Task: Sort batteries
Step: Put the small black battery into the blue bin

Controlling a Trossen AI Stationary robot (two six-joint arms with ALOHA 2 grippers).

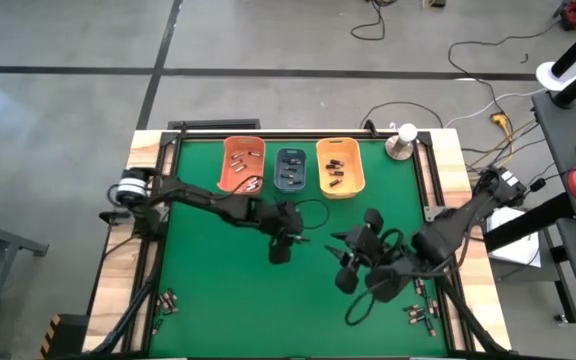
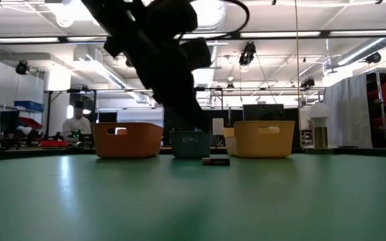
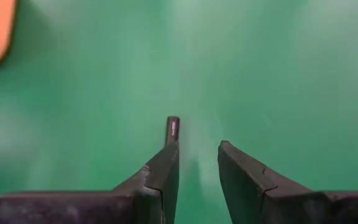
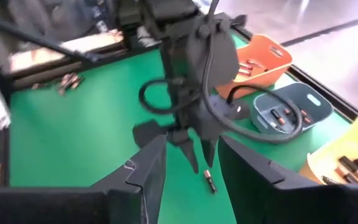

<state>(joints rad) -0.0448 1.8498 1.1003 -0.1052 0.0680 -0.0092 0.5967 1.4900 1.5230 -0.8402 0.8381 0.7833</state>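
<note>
One small dark battery [image 3: 173, 129] lies on the green mat [image 1: 218, 270], in front of the bins; it also shows in the low view [image 2: 215, 161] and the right wrist view [image 4: 210, 181]. My left gripper [image 3: 197, 146] hangs open just above it at the table's middle [image 1: 288, 240], and the battery lies just past one fingertip. My right gripper [image 1: 343, 263] stands open to the right of it, pointing at the left gripper [image 4: 199, 149]. An orange bin [image 1: 241, 165], a blue-grey bin [image 1: 291, 170] and a yellow-orange bin [image 1: 339, 167] at the far edge hold batteries.
Loose batteries lie on the green mat by its near left [image 1: 165, 300] and near right [image 1: 423, 315] edges. A round metal stand with a white ball [image 1: 401, 145] sits at the far right corner. Bare mat stretches between them.
</note>
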